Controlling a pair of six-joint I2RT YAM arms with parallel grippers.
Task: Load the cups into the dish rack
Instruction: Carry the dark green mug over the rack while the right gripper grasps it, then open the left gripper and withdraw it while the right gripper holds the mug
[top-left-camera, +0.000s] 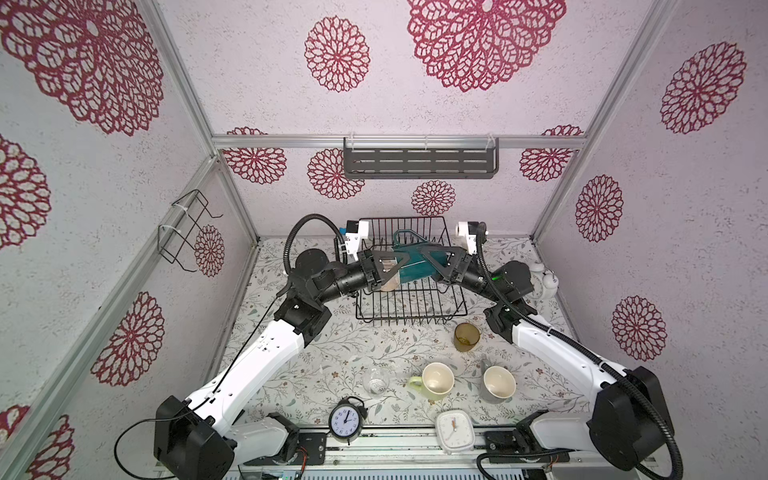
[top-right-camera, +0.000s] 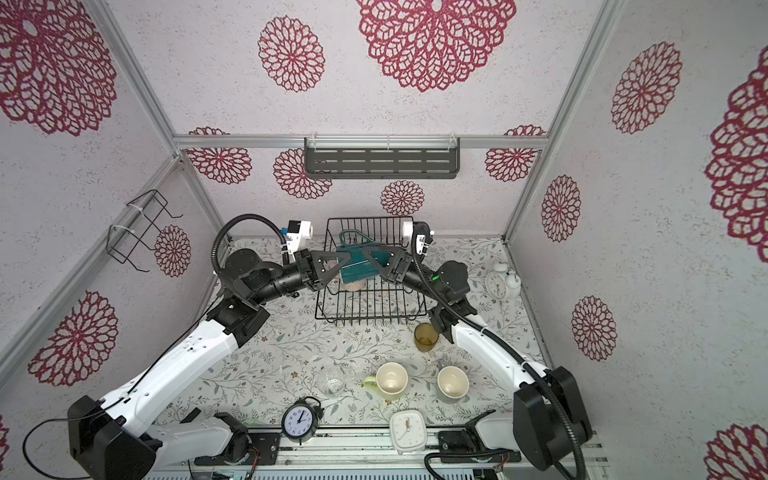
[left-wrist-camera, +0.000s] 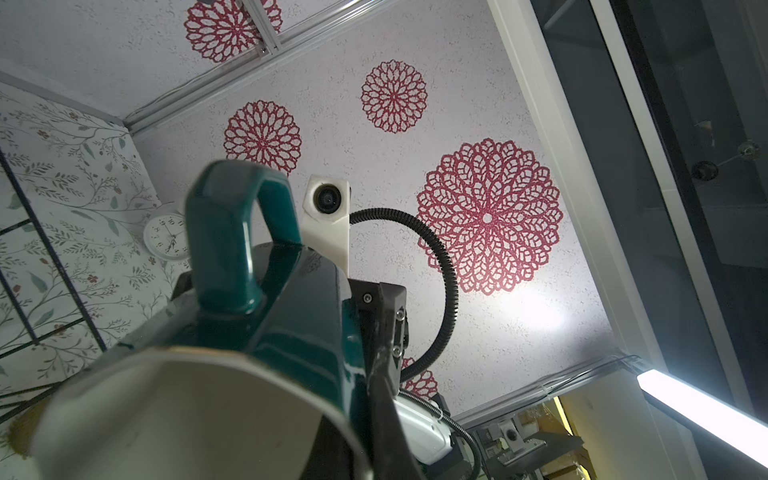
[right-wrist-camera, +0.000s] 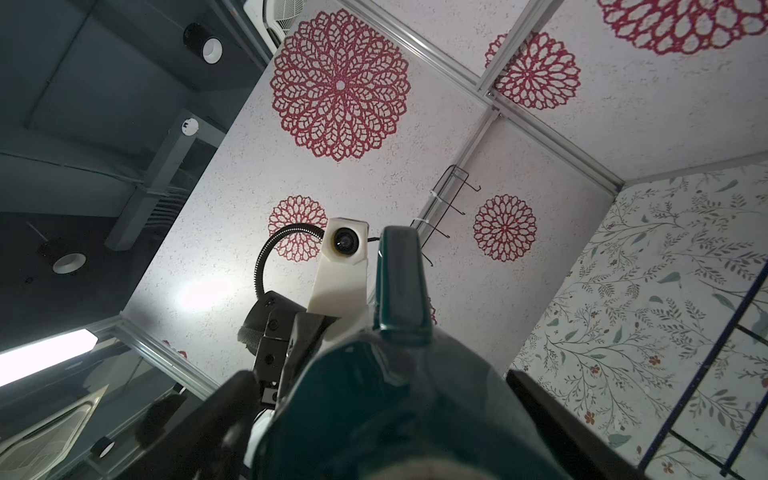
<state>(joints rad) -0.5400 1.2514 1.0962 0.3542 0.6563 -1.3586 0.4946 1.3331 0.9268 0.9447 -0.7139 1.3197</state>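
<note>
Pale pink mug (top-right-camera: 354, 286) in dish rack (top-left-camera: 411, 320). Dark teal mug (top-left-camera: 415, 266) above it, clenched by left end effector (top-left-camera: 395, 266). Right end effector (top-left-camera: 432, 259) straddles it, grip unclear. Amber tumbler (top-left-camera: 467, 336), clear glass (top-left-camera: 376, 382), yellow-green mug (top-left-camera: 436, 380) and grey mug (top-left-camera: 498, 384) wait on desk (top-left-camera: 332, 345).

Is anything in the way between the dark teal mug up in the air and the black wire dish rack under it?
Partly. A tall pale pink mug sits in the black wire dish rack, right below the open end of the dark teal mug. The rack's near rows look free.

Both top views look down from high at the front, sharing the whole tabletop (top-left-camera: 332, 353) and dish rack (top-left-camera: 415, 305). Wrist cameras (top-left-camera: 357, 235) sit tight against dark teal mug (left-wrist-camera: 291, 324), tilted up at walls (left-wrist-camera: 457, 104).
</note>
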